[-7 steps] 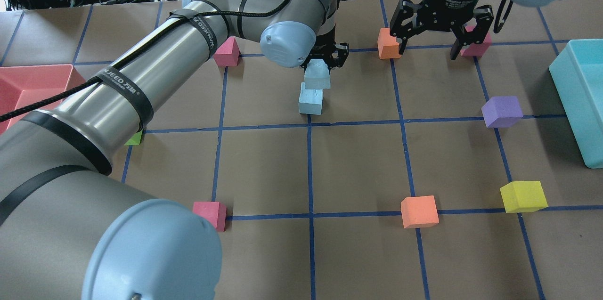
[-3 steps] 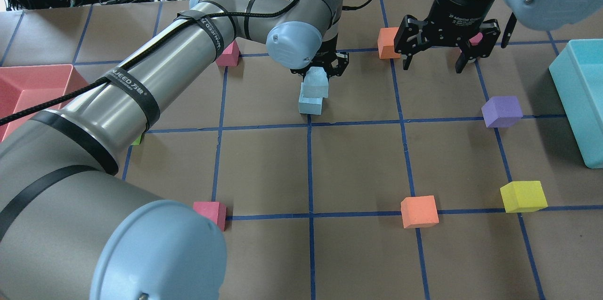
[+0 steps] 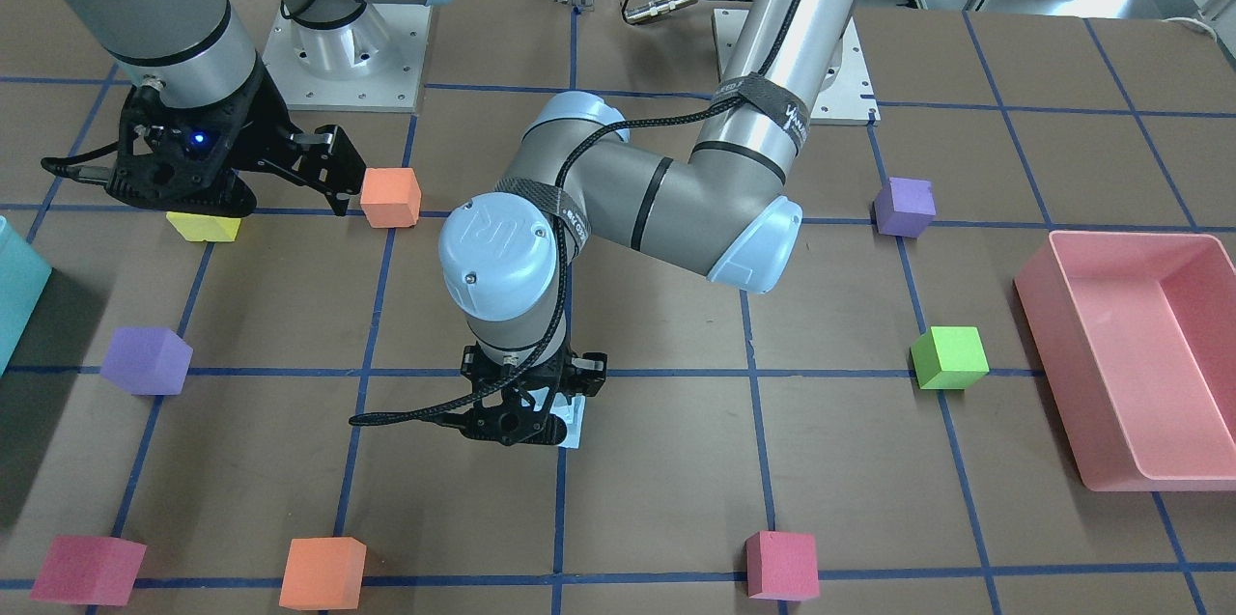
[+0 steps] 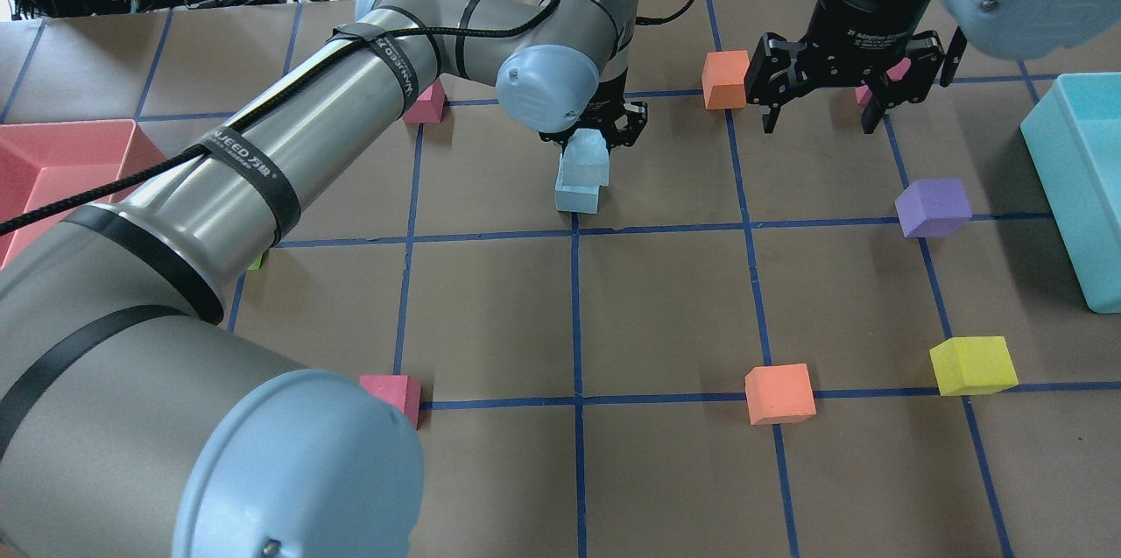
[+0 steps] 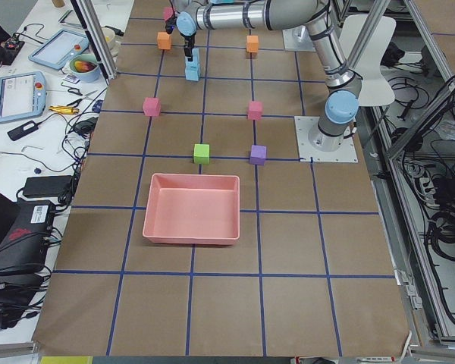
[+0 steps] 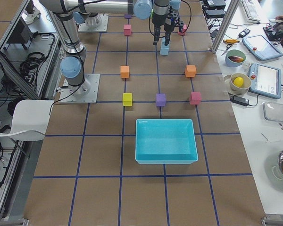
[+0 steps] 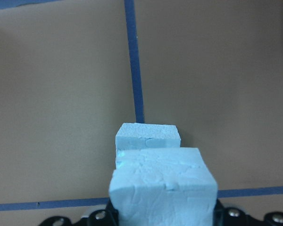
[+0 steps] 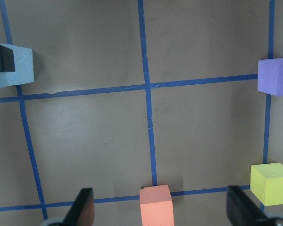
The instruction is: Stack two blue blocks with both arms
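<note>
Brown gridded table (image 4: pixel 666 304): from the front we see little beneath our left gripper (image 4: pixel 594 137); overhead, it pinches the upper blue block (image 4: pixel 585 164) directly over the lower blue block (image 4: pixel 578 199). Our right gripper (image 4: pixel 821 122) hangs spread, apart.

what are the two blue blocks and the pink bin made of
The upper blue block and lower blue block: likely foam, matte; the faces look grainy, cracked and scuffed, with soft edges. The pink bin: probably moulded plastic, smooth with a slight sheen, thin walls and rounded corners.

Bright even light, soft shadows, sharp focus
</note>
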Controlling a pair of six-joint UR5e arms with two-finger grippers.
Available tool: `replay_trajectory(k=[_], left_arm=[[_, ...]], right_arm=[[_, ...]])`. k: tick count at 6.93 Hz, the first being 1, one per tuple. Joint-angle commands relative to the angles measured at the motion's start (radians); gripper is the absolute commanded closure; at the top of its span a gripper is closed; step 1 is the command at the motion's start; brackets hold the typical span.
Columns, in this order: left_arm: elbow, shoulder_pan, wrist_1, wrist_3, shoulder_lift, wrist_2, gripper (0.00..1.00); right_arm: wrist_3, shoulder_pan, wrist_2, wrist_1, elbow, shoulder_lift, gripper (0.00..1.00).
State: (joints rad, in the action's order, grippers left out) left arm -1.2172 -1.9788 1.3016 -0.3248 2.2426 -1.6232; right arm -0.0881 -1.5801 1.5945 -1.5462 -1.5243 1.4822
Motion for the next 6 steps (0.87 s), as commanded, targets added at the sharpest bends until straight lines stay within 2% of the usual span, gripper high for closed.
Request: replay_trajectory(k=[1, 6], left_arm=[[-0.007, 0.001, -0.004, 0.024, 0.0, -0.001, 0.49], [-0.011, 0.005, 0.001, 0.047, 0.006, -0.001, 0.49]], right_arm=[[-0.002, -0.001, 0.004, 0.0, -0.002, 0.001, 0.0], [-0.004, -0.005, 0.002, 0.0, -0.005, 0.001, 0.0]])
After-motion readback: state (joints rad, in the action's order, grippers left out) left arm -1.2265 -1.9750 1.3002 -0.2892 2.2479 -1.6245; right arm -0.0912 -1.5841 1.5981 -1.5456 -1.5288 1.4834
